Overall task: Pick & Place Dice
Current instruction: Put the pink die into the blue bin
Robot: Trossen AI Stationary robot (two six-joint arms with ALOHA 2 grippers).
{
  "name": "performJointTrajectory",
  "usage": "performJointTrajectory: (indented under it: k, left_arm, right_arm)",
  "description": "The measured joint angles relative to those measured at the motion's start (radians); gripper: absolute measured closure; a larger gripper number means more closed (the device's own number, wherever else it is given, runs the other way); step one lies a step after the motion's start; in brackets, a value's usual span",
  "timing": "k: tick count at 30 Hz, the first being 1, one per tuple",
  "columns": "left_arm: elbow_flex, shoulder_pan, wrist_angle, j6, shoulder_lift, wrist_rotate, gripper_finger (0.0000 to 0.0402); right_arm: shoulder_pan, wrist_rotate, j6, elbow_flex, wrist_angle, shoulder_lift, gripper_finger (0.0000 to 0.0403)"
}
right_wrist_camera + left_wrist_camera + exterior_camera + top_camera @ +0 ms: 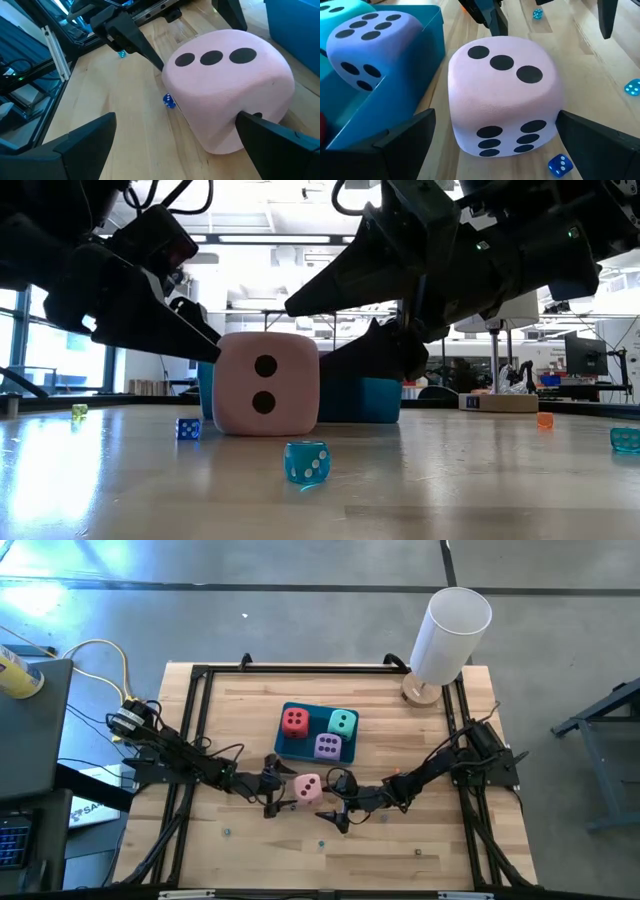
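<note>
cables and a dark box stand at the far left, beside the wooden table (250, 850). from there the left arm reaches toward the middle, and the left gripper (272, 785) sits low over the boards with its fingers (405, 142) spread wide apart, one on each side of the pink die (307, 788). i cannot tell if they touch it; in the left wrist view a small gap shows only on the left side.

pink die rests on the table just in front of the blue tray (288, 747), three dots up. in the tray lie the red die (295, 721), the purple die (328, 746) and the teal die (343, 722), close together.

right gripper (338, 802) comes to the pink die from the other side, also with the fingers (85, 145) held wide apart and nothing between them gripped; in the right wrist view one finger ends just against the die's lower corner.

some tiny dice are scattered near, for example a small teal die (306, 462) in front of the pink die and a blue die (188, 428) beside it. a white cylinder (450, 635) on a wooden base stands at the far right corner of the table.
</note>
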Motion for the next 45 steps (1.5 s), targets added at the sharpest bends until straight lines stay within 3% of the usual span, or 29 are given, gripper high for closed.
performJointTrajectory:
  k: [22,36,45]
  left_arm:
    - [0.000,-0.080,0.020,0.008,-0.003,-0.108,0.0002]
    - [0.000,-0.090,0.013,0.057,-0.003,-0.355,0.0002]
    - [0.000,-0.135,0.013,0.052,-0.003,-0.348,0.0002]
  right_arm:
    - [0.002,0.004,0.007,0.002,-0.012,0.000,0.0003]
    - [0.013,-0.017,0.006,0.002,-0.020,0.000,0.0003]
    - [0.014,-0.001,0.001,0.002,-0.022,0.000,0.0003]
